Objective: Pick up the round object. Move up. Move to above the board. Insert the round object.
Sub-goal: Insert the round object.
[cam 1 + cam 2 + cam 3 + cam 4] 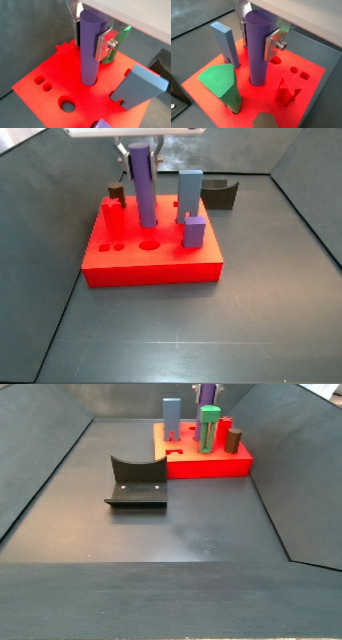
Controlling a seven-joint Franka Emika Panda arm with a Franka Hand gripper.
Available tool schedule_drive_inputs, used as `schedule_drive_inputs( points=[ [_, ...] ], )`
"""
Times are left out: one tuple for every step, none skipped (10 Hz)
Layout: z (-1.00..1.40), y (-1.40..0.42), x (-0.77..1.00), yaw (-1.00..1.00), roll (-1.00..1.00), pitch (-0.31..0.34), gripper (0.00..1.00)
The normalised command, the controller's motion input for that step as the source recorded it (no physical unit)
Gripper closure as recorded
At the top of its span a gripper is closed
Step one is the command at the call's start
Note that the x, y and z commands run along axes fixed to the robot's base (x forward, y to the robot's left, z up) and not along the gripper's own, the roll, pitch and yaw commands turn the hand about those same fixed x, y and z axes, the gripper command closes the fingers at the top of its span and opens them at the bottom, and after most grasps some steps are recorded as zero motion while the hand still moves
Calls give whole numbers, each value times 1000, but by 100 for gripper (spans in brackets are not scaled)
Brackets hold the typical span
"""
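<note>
Purple round object (258, 47) stands upright with its foot in a hole of the red board (47, 75); tool (93, 37) clamps its upper part, silver fingers (105, 44) pressed to its sides; insertion looks nearly finished, release remaining; seating depth is hidden; tool body is cut off.

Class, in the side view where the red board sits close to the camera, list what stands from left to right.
Small dark peg → round object, the tool gripping its top → light-blue peg → fixture, behind the board.
</note>
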Motion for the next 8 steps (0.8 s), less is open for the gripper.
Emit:
schedule_drive_inputs(
  points=[
    [-320,-71,74,0,67,-21,100],
    [-403,0,40,0,40,-43,100],
    [-429,0,0,0,24,-56,100],
    [-409,0,0,0,9,-66,100],
    [-357,0,0,0,16,-63,100],
    [-203,0,0,0,0,-27,100],
    [0,-6,-17,0,0,0,100],
    [0,0,0,0,0,0,100]
  ],
)
